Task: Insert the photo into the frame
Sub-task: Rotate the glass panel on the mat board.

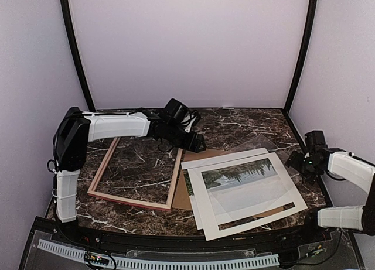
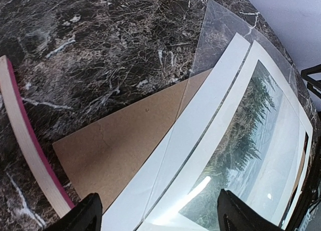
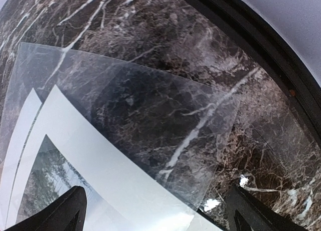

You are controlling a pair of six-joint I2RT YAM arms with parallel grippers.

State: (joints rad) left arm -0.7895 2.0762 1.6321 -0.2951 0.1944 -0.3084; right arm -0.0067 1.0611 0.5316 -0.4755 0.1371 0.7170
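Two pincers stand wide apart and hold nothing: the left pincer (image 1: 193, 142) and the right pincer (image 1: 296, 161). Between them lies the photo (image 1: 240, 175), under a white mat (image 1: 252, 214). Just left of the left pincer, the frame (image 1: 129, 200) lies flat, with only table (image 1: 234, 120) showing inside it.

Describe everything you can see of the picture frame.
The frame is a large rectangle of thin wooden rails, pale bare wood on the faces in view, with a pink-red edge. It is empty: the marble table shows through its opening. It lies flat on the table's left half, slightly skewed. The left arm hides its far rail. The brown board lies close beside its right rail; whether they touch I cannot tell.
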